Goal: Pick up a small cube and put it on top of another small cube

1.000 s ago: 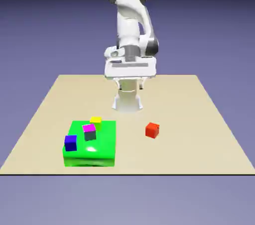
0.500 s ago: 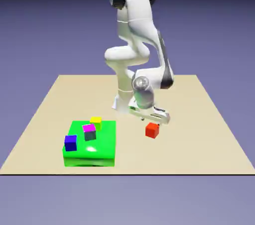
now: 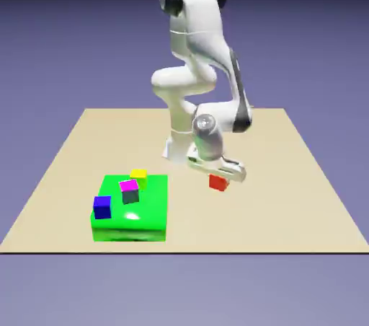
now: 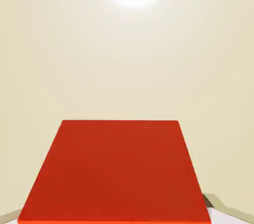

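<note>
jaws point(image 3: 218, 175): closed on red cube point(image 3: 218, 182), lifted for carry
target: magenta-topped cube point(image 3: 129, 191) on green block point(image 3: 148, 218), left, top bare for stacking

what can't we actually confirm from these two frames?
- Finger pads: exterior view, hidden under the hand at the end effector; hand view, covered by the red cube.
- Red cube: top cut off by the hand, so contact and lift-off unclear.
- Magenta-topped cube, yellow cube, blue cube: absent from hand view.
</note>
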Controlling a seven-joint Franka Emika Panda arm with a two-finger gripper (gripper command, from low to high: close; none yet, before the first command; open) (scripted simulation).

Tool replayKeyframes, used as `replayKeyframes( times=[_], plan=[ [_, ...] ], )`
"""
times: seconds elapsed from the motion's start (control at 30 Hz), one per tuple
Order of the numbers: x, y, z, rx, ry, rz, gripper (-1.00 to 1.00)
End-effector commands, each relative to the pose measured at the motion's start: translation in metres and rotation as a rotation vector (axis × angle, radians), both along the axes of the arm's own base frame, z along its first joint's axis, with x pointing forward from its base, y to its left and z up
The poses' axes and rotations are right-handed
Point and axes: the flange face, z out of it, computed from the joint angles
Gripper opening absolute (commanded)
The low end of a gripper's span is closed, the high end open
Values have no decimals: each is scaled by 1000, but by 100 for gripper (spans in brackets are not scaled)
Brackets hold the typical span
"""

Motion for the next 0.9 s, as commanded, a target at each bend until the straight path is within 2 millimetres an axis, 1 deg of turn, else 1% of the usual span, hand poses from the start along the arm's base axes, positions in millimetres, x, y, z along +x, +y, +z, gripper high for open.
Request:
replayKeyframes(
  times=[0.0,0.07,0.13,0.2,0.27,0.33,0.4,0.47,0.53,0.57,0.67,0.7,0.73,0.77,0.87],
  plan=[
    [15,-9,7,5,1,-32,-100],
    [44,-35,21,17,1,-111,-100],
    [71,-66,36,24,1,-189,-100],
    [93,-102,53,28,0,-268,-100],
    [110,-143,71,29,-2,-346,-100],
    [122,-186,90,26,-3,-424,-100],
    [128,-233,110,20,-3,-503,-100],
    [128,-280,130,10,-2,-583,-100],
    [122,-326,150,-1,1,-659,-100],
    [122,-326,150,-1,1,-659,-100],
    [117,-310,99,0,1,-659,-100],
    [114,-305,85,-1,1,-659,-100],
    [114,-305,85,-1,1,-659,100],
    [114,-305,85,-1,1,-659,100],
    [121,-321,136,0,1,-658,100]
  ],
)
